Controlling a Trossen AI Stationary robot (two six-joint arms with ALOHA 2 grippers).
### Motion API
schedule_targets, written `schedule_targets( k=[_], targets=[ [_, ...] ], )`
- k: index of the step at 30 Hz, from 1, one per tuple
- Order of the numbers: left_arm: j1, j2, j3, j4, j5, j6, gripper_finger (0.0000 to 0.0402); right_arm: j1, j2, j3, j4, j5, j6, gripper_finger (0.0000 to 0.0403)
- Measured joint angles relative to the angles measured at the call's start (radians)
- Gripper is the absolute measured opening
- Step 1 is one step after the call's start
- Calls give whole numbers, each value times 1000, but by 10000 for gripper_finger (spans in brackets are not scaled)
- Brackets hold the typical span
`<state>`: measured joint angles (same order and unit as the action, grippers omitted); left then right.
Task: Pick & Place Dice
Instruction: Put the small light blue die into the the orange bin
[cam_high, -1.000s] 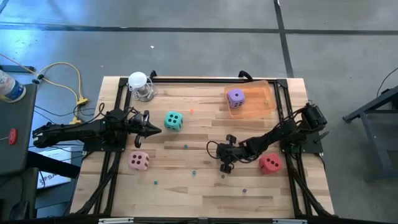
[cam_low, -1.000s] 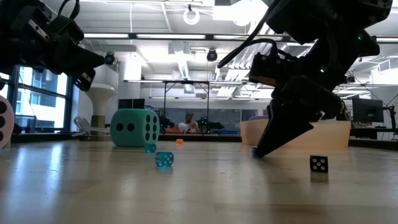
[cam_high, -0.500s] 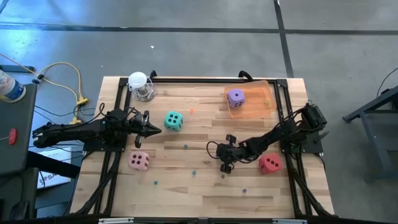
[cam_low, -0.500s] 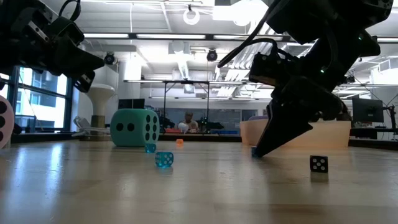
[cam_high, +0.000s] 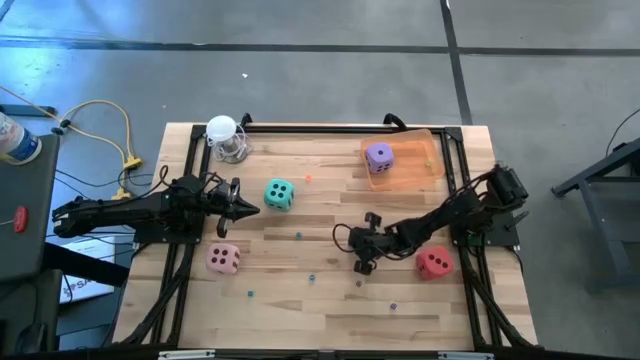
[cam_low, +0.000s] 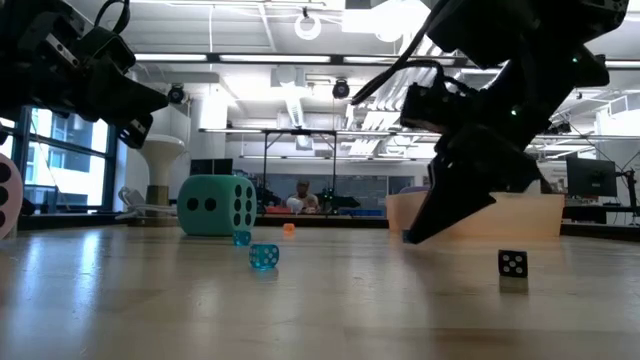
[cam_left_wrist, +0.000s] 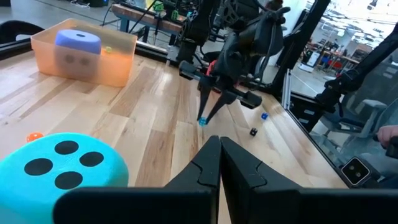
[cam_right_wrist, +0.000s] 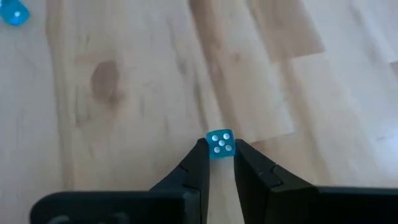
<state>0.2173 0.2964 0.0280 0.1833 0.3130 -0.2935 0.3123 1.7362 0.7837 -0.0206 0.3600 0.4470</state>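
Four soft dice rest on the table. The teal die (cam_high: 279, 194) (cam_low: 215, 205) (cam_left_wrist: 62, 168) sits just ahead of my shut left gripper (cam_high: 255, 207) (cam_left_wrist: 219, 146). The purple die (cam_high: 378, 156) sits in the orange tray. The pink die (cam_high: 223, 258) is near the left arm. The red die (cam_high: 433, 263) lies beside the right arm. My right gripper (cam_high: 360, 264) (cam_right_wrist: 220, 155) is low over the table's middle, shut on a tiny blue translucent cube with white pips (cam_right_wrist: 220, 144). My right gripper pinches the tiny blue cube (cam_right_wrist: 220, 144) by two opposite faces between its fingertips (cam_right_wrist: 198, 157), with the top face showing. The fingers slant down from the table's right side. In the low view the tips (cam_low: 405, 238) sit just above the wood, with the cube lifted clear.
The orange translucent tray (cam_high: 425, 165) stands at the far right. A white-topped, lamp-like thing stands at the far left. Tiny cubes are scattered about: a blue one (cam_low: 263, 256), a black one (cam_low: 512, 263), an orange one (cam_low: 288, 228). A person (cam_low: 303, 190) shows far behind the table.
My right gripper has risen a little off the table, still shut, and has taken the tiny blue cube up with it. The left arm and the four dice have kept still.
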Motion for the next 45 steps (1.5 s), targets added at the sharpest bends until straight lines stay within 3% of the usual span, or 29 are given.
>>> schedule_targets(
  k=[9,17,20,24,35,38,45],
  targets=[
    [0,0,0,0,0,5,2,1,-133,1,-152,145,43,44],
    [0,0,0,0,1,5,2,-18,-351,2,-488,477,290,44],
    [0,0,0,0,1,5,2,-63,-412,2,-616,540,399,44],
    [0,0,0,1,1,5,2,-176,-450,2,-702,533,448,44],
    [0,0,0,1,3,5,2,-537,-421,2,-701,277,384,50],
    [0,0,0,1,2,6,2,-584,-420,2,-698,220,361,64],
    [0,0,0,0,2,8,2,-603,-420,2,-694,216,360,118]
  ],
)
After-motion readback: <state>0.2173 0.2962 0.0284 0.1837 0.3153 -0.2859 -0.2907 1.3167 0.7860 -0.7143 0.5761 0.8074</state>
